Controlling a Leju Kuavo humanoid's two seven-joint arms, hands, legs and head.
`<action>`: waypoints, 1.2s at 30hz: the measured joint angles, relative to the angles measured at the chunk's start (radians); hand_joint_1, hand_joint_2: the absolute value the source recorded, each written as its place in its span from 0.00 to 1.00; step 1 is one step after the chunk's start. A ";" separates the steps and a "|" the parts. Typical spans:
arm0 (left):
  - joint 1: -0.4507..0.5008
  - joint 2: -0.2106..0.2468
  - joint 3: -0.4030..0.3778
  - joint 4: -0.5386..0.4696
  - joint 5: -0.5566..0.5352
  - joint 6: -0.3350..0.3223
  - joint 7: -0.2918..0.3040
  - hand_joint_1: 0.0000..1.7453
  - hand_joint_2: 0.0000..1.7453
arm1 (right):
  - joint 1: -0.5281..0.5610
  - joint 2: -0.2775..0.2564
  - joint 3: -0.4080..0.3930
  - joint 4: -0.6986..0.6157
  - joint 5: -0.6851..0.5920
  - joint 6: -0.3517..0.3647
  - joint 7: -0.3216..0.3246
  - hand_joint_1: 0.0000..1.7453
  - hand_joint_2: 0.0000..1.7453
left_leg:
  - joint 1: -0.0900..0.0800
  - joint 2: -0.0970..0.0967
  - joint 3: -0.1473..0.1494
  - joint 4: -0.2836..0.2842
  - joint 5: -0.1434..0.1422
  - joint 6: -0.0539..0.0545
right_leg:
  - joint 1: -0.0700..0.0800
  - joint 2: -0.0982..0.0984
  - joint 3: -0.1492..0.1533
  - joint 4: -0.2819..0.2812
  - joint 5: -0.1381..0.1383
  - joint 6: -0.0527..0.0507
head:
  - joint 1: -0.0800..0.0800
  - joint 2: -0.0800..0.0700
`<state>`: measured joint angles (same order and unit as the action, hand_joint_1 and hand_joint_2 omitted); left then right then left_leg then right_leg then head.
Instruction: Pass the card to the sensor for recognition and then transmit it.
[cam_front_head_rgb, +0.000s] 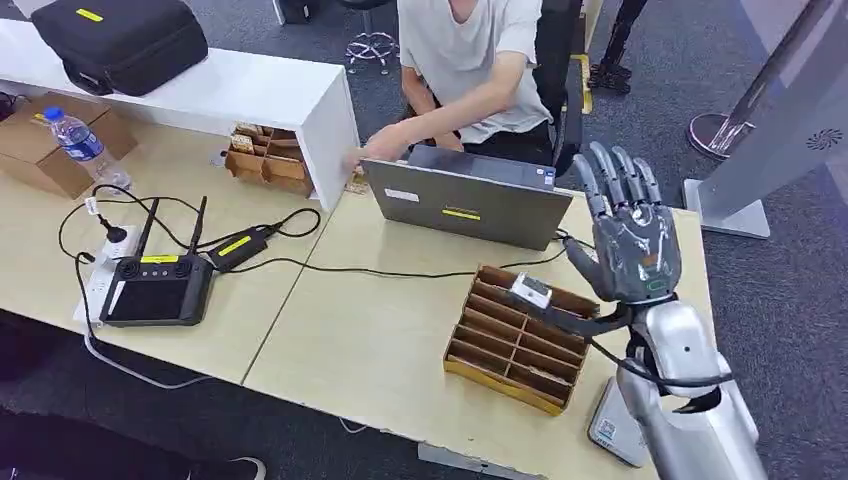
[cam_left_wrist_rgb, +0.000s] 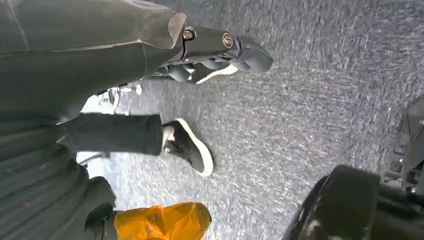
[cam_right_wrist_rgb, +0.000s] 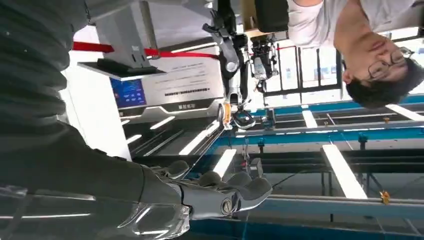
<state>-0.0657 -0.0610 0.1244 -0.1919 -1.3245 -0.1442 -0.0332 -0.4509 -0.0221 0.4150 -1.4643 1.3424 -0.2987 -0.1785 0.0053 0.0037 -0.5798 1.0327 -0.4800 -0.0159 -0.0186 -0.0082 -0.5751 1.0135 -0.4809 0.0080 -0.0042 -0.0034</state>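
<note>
The right hand (cam_front_head_rgb: 632, 235) is raised above the desk's far right edge, fingers spread and upright, holding nothing. Below it, a small white wrist camera juts out over the slatted cardboard divider tray (cam_front_head_rgb: 510, 345); bare pale wood desktop (cam_front_head_rgb: 370, 330) lies open to its left. The left hand (cam_left_wrist_rgb: 220, 50) hangs over speckled carpet (cam_left_wrist_rgb: 310, 100), fingers curled; whether it is closed, I cannot tell.

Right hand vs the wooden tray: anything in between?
The wrist camera. The right hand is raised, fingers spread, by the far right corner of the wooden tray; the white wrist camera juts out over its dividers. A black cable runs behind the tray, outside that gap.
</note>
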 joint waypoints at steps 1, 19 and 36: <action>0.003 0.001 0.002 0.000 0.003 0.000 0.000 0.00 1.00 | 0.021 -0.006 0.000 -0.027 -0.003 0.000 0.000 0.00 1.00 | 0.000 0.001 0.000 0.000 0.000 0.000 | 0.000 0.000 -0.001 0.000 0.000 0.000 | 0.000 0.000; 0.032 0.009 0.077 0.000 0.056 0.040 0.000 0.00 1.00 | 0.343 -0.104 -0.052 -0.331 -0.090 -0.052 -0.062 0.00 1.00 | 0.000 0.000 -0.002 0.000 -0.001 0.000 | 0.000 0.000 -0.002 0.000 0.000 -0.001 | 0.000 0.000; 0.034 0.004 0.125 0.000 0.058 0.054 0.001 0.00 1.00 | 0.585 -0.101 -0.040 -0.331 -0.110 -0.090 -0.095 0.00 1.00 | 0.000 0.000 -0.002 -0.001 0.000 0.000 | 0.000 0.000 -0.002 0.000 0.000 -0.001 | 0.000 0.000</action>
<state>-0.0316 -0.0572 0.2491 -0.1919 -1.2665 -0.0900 -0.0324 0.1343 -0.1229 0.3754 -1.7957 1.2325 -0.3883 -0.2735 0.0053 0.0038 -0.5820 1.0321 -0.4804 -0.0162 -0.0186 -0.0085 -0.5770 1.0135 -0.4812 0.0072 -0.0042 -0.0034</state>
